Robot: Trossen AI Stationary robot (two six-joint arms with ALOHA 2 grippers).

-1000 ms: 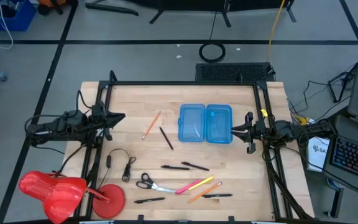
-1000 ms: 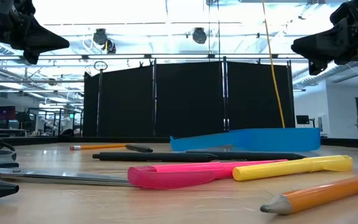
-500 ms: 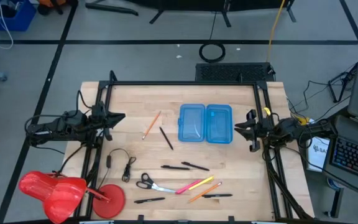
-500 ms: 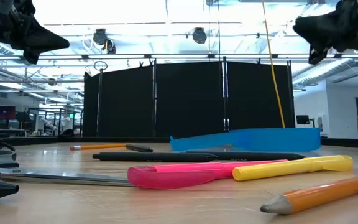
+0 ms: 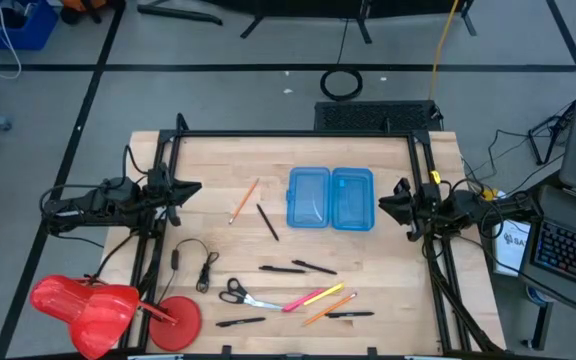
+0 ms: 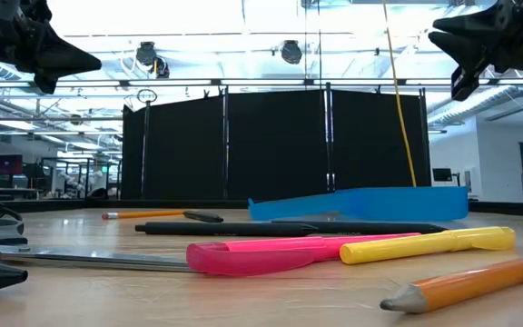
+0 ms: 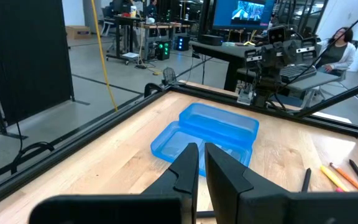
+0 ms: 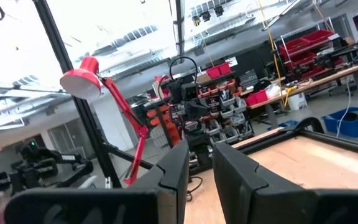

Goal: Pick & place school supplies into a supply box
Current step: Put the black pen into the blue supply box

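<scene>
Translucent blue supply box (image 5: 330, 198) – 2 shallow rounded halves – on wood-grain table (image 5: 218, 170)

No legible text, label, brand or number on the table; monitor content unreadable.

left arm reaches in level from the desk's left edge, raised above the surface, its left hand (image 5: 190, 187) pointing toward the middle with the two fingers (image 7: 188, 163) pressed nearly together and nothing between them. right arm sits at the desk's right edge, also lifted clear, its right hand (image 5: 386, 200) facing inward and tipped slightly upward, fingers (image 8: 176, 163) parted by a narrow gap, holding nothing.
</scene>
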